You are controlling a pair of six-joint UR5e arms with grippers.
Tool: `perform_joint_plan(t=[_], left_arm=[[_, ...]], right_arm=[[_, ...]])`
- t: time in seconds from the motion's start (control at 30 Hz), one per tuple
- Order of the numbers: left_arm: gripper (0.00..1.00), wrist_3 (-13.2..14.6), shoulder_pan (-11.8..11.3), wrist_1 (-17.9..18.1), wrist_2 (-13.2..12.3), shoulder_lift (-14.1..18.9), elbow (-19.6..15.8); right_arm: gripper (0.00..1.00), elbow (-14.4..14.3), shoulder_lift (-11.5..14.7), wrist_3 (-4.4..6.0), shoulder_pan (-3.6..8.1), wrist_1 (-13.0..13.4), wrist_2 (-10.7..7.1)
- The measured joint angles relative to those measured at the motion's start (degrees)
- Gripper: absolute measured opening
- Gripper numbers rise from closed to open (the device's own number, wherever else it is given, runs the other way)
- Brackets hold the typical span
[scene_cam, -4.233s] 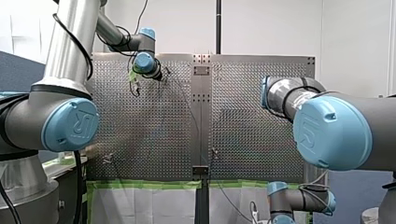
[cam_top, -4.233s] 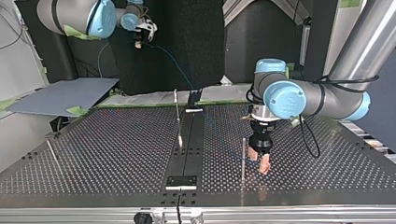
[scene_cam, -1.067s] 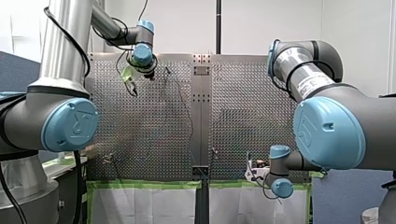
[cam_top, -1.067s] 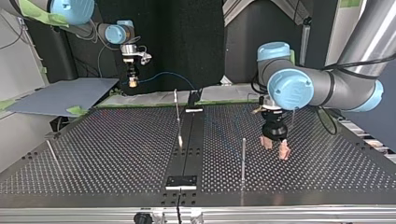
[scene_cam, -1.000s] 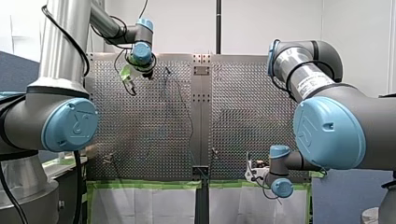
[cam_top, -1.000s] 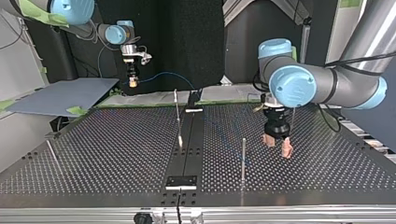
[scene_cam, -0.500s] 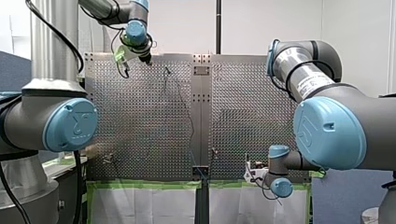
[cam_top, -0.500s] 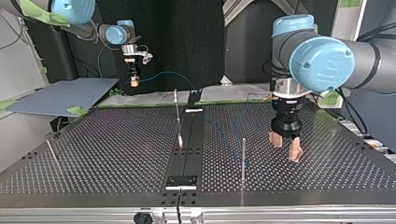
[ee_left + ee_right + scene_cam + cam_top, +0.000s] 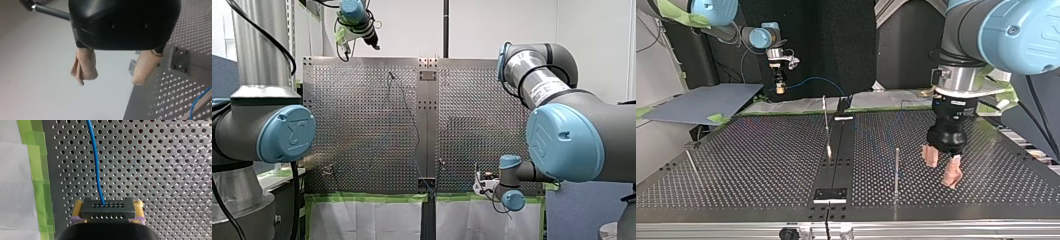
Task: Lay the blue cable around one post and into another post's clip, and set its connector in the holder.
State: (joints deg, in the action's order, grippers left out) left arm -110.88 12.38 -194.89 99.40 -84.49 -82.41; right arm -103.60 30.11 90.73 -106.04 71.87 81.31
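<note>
- The right gripper [image 9: 108, 208] is being shown clamped on the black connector [image 9: 107, 213], which is being squeezed between the two yellow pads [image 9: 77, 208], one at each short end of the block.
- The blue cable [image 9: 95, 162] is being led out of the connector's perforated face and straight ahead of the gripper. It is being carried over the perforated table [image 9: 162, 170], not far from a strip of green tape [image 9: 37, 170].
- In the top view, that gripper [image 9: 780, 88] is being held up in the air near the table's far edge, at the view's left. The cable [image 9: 816, 80] is being hung from it in an arc towards the table's dark middle strip.
- A thin post [image 9: 825, 122] is being seen upright just beside that strip.
- The left gripper [image 9: 115, 75] is being held wide open. Its two beige-wrapped fingers [image 9: 85, 66] are well apart, and nothing is being gripped or touched by them.
- In the top view, the open left gripper [image 9: 942, 166] is being hung clear of the table [image 9: 736, 165]. It is near a second slim post [image 9: 896, 167], at that post's right, and apart from it.
- In the left wrist view, a short run of cable [image 9: 197, 99] is being glimpsed against a metal rod [image 9: 200, 108], off to one side of the fingers.
</note>
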Motion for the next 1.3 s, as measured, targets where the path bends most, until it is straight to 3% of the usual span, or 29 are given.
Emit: perform_joint_plan(t=[0.6, 0.9, 1.17, 1.3], left_arm=[[1.0, 8.75, 2.12, -8.76, -8.52, -2.88, 0.25], [1.0, 13.38, 2.56, -13.02, -8.73, -3.01, 0.25], [1.0, 17.8, 2.8, -13.72, -7.95, -3.0, 0.25], [1.0, 18.16, 2.83, -13.76, -6.72, -3.02, 0.25]], right_arm=[[0.0, 0.01, -0.05, 0.34, 0.0, -0.13, -0.34], [0.0, 0.01, -0.04, 0.34, 0.0, -0.16, -0.39], [0.0, 0.01, -0.03, 0.27, 0.0, -0.19, -0.46], [0.0, 0.01, -0.02, 0.23, 0.0, -0.22, -0.48]])
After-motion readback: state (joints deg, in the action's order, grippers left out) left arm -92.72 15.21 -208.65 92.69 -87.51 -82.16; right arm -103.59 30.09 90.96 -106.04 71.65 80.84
